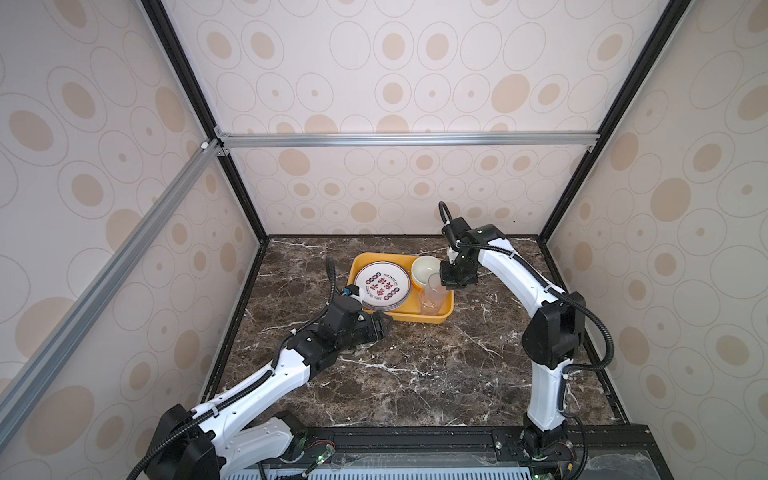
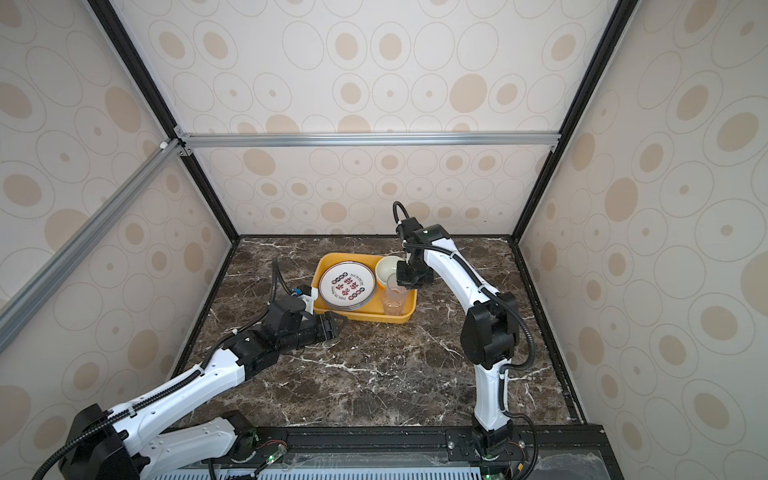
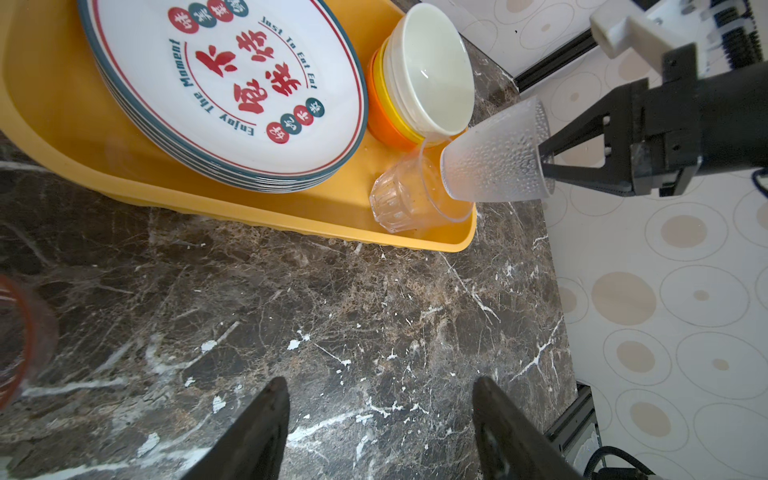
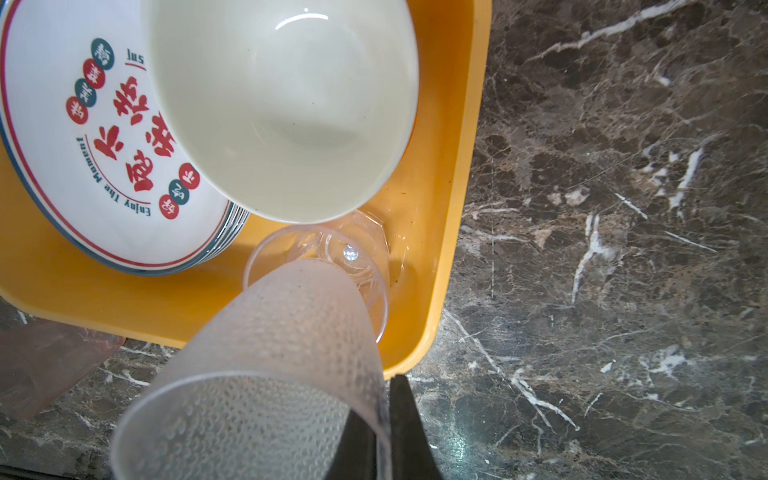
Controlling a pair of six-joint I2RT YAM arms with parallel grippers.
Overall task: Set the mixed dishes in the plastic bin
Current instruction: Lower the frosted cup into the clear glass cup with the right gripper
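In both top views the mustard-yellow plastic bin (image 1: 415, 319) sits toward the back of the marble table (image 1: 415, 382). It has a stack of plates (image 1: 382, 284) in its left part and nested bowls (image 1: 426, 266) at its far right corner. The right gripper (image 1: 444, 283) hangs over the bin's right side, clamped on a frosted cup (image 1: 435, 284) just above a clear cup (image 1: 430, 305) that stands in the bin. The left gripper (image 2: 334, 325) hovers near the bin's front wall, carrying nothing.

From the left wrist, the left gripper (image 3: 380, 415) has its fingers spread wide over bare marble. Beyond it, the top plate shows red characters and a dark green rim. An off-white bowl (image 3: 432, 66) sits in a yellow bowl (image 3: 380, 83), which sits in an orange bowl (image 3: 386, 122). The frosted cup (image 3: 494, 158) is tilted, its base at the clear cup's (image 3: 399, 203) mouth; I cannot tell whether they touch. A reddish translucent cup (image 3: 16, 332), blurred at the frame edge, stands on the table outside the bin.

From the right wrist, the right gripper (image 4: 384, 432) pinches the frosted cup's (image 4: 270, 374) wall at the rim, one finger inside and one outside. The clear cup (image 4: 332, 266) stands upright in the bin's corner beside the plates (image 4: 83, 145) and the off-white bowl (image 4: 282, 104)
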